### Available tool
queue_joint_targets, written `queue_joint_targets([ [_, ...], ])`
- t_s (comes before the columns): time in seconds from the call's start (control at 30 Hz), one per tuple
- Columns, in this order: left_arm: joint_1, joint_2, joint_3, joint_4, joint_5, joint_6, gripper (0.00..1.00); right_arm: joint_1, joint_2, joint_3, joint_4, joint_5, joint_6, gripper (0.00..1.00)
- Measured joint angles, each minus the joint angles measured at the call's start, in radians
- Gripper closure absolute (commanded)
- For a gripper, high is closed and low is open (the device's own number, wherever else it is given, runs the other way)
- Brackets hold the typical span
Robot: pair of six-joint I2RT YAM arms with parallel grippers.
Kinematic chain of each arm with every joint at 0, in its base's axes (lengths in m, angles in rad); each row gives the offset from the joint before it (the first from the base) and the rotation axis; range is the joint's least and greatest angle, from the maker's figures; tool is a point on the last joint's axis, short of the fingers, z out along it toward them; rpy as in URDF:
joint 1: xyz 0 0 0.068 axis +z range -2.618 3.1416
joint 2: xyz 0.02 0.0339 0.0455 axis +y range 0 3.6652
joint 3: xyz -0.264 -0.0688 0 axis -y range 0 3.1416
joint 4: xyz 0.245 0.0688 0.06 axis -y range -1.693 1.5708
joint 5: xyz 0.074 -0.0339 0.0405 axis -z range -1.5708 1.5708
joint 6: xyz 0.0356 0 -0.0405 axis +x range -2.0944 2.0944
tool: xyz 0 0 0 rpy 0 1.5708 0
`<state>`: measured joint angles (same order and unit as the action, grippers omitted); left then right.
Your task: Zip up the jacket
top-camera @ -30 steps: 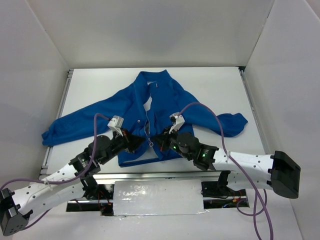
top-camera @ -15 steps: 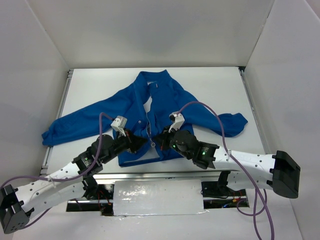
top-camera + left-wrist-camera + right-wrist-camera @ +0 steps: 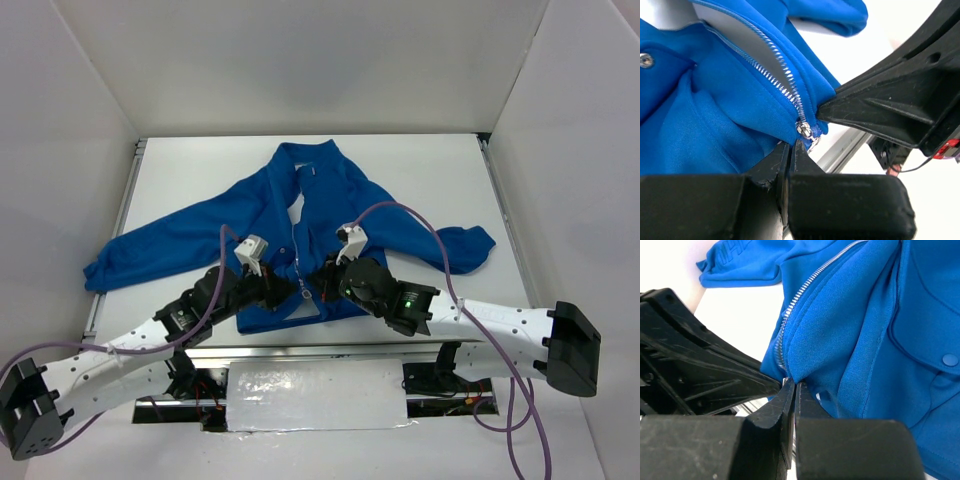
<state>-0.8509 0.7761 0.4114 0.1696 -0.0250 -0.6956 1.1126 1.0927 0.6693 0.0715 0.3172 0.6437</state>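
Top external view: the jacket (image 3: 255, 215) lies front-up on the white table (image 3: 430, 175), reaching nearly from the near edge to the far one and about midway between the left and right edges. Its long axis runs near to far, collar toward the far edge and hem toward the near edge, with one sleeve stretched toward the left edge and the other toward the right. The zipper (image 3: 295, 238) runs down the middle, parted below the collar. A pocket flap (image 3: 932, 315) with a snap lies flat.

The slider (image 3: 804, 130) sits low, close to the hem. Just beneath it the left gripper (image 3: 288, 290) has its fingers (image 3: 770, 167) clenched together; I cannot tell whether they pinch the pull. The right gripper (image 3: 320, 278) has its fingers (image 3: 772, 407) clamped on the jacket at the zipper's foot, the cloth tented up to their tips. The two grippers almost meet there.

White walls (image 3: 300, 60) enclose the table on the left, far and right sides.
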Motion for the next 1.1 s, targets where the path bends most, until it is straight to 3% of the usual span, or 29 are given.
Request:
queue_joint_targets([
  [0.3, 0.013, 0.023, -0.015, 0.03, 0.085, 0.013, 1.0, 0.0, 0.0, 0.0, -0.005, -0.023, -0.02, 1.0],
  [0.4, 0.014, 0.023, -0.038, 0.054, 0.101, 0.008, 1.0, 0.0, 0.005, 0.0, -0.013, -0.032, -0.017, 0.91],
  [0.63, 0.015, 0.023, -0.086, 0.109, 0.13, -0.019, 1.0, 0.0, 0.009, -0.004, -0.04, -0.048, -0.004, 0.88],
  [0.8, 0.014, 0.024, -0.106, 0.131, 0.144, -0.042, 1.0, 0.0, 0.018, -0.004, -0.043, -0.04, 0.018, 0.73],
  [0.93, 0.014, 0.054, -0.13, 0.159, 0.164, -0.058, 1.0, 0.0, 0.024, -0.004, -0.047, -0.036, 0.033, 0.51],
  [1.1, 0.014, 0.071, -0.148, 0.177, 0.177, -0.071, 1.0, 0.0, 0.022, 0.005, -0.072, -0.021, 0.032, 0.36],
])
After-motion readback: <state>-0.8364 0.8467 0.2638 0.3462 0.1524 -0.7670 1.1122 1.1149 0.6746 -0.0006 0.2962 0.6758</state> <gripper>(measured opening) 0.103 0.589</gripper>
